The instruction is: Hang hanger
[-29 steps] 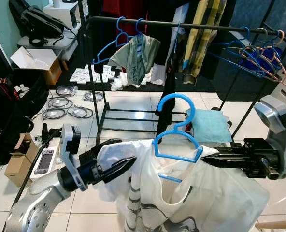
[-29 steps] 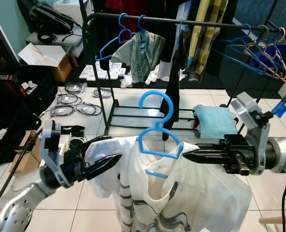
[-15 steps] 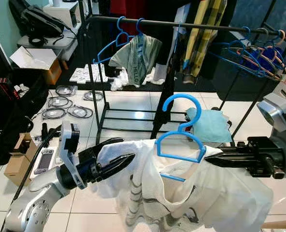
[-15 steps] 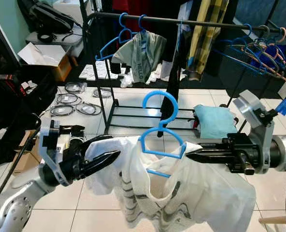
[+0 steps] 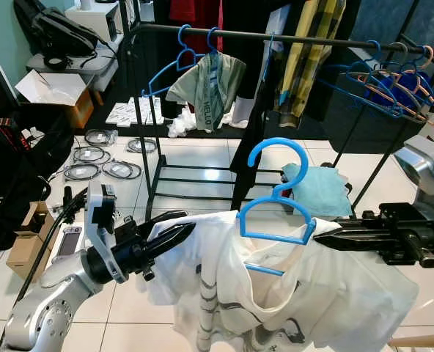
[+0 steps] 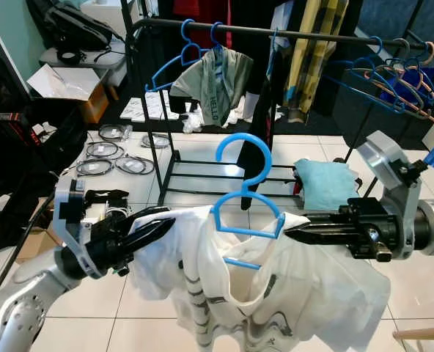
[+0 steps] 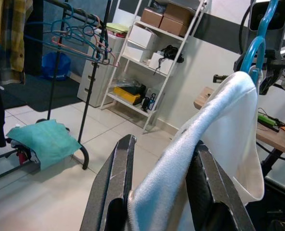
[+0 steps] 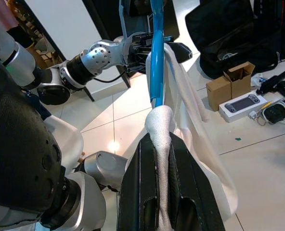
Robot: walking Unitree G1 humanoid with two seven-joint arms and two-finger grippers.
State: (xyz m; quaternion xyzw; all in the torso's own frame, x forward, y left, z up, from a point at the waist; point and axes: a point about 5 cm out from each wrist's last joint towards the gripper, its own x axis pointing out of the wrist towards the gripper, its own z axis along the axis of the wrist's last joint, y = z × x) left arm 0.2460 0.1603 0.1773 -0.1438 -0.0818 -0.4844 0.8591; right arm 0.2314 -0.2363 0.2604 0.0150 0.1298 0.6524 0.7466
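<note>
You're holding a white shirt (image 5: 290,293) stretched between both grippers, with a blue hanger (image 5: 274,205) sitting in its neck opening. Left gripper (image 5: 179,236) is open around the shirt's shoulder edge; in the left wrist view the cloth is running between its two fingers (image 7: 114,183), which are standing well apart with a wide gap between them. Right gripper (image 6: 299,229) is pinching the other shoulder: in the right wrist view a rolled fold of white fabric is sitting clamped between near-closed fingers (image 8: 142,192), with the hanger just past the tips.

Hanger's long axis is running roughly level from one gripper toward the other, its right end just beside the right gripper's tips and its left end well short of the left gripper. Hook is standing upright above the bar, its open end curling down toward the left gripper's side. Lower part of the hanger is hiding inside the collar.

Shirt body is sagging down below both grippers. Clothes rail (image 5: 276,37) is ahead of and above both grippers, well apart from the hook, carrying other blue hangers (image 5: 177,59), a grey-green garment (image 5: 206,84) and a yellow plaid garment (image 5: 309,51). A teal cloth (image 5: 316,191) is lying on the floor beyond the right gripper.
</note>
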